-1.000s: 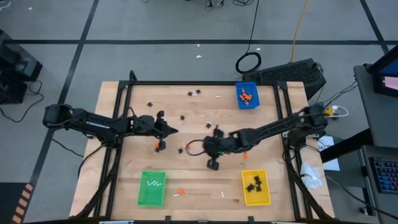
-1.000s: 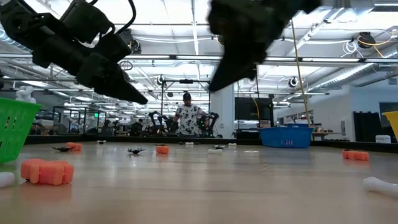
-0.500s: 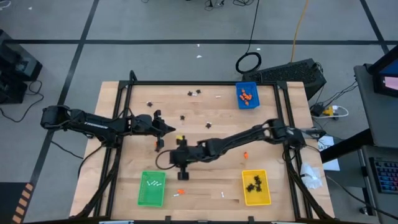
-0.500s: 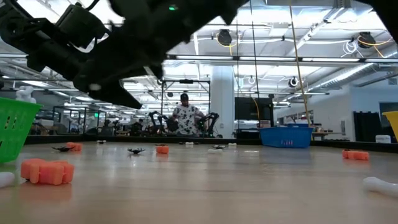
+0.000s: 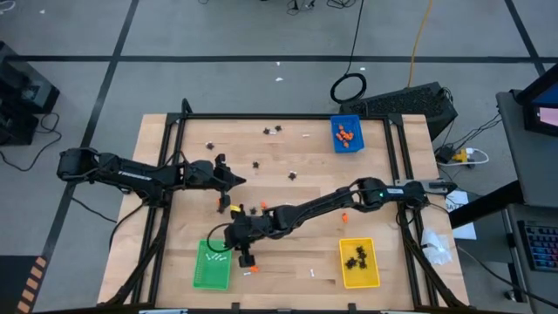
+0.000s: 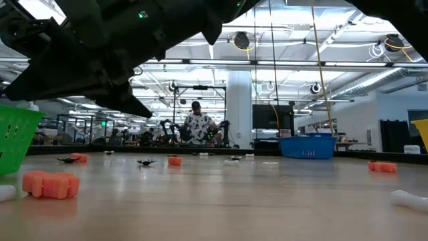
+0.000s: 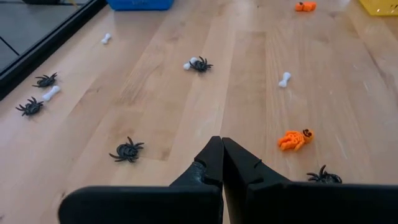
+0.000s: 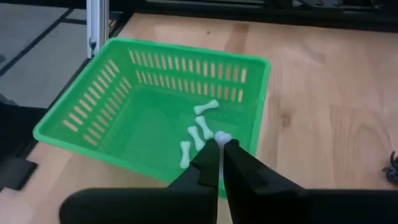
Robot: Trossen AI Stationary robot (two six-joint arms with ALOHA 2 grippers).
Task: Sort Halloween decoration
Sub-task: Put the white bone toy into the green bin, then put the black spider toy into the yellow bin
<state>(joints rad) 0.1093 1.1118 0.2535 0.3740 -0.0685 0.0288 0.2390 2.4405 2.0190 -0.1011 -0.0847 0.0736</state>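
We see the right claw [image 8: 221, 148] clenched on a white bone [image 8: 222, 137] above the green tray [image 8: 81, 109] near its rim, more bones [image 8: 198, 134] inside that tray, left claw [image 7: 221, 153] clenched empty beyond the tray over table [image 7: 249, 37], spiders [image 7: 126, 150] and orange lump [image 7: 294, 139] scattered there.

Wooden table [image 5: 288, 153] inside black frame. Green basket [image 5: 212, 264] at near left edge. Yellow basket [image 5: 358, 262] at near right edge. Blue basket [image 5: 346, 134] at far right corner. Grey floor around table, crossed by dark tape lines. Coiled black cable [image 5: 349, 88] on floor beyond far edge. Person [image 6: 196, 125] in patterned shirt standing far back in room.
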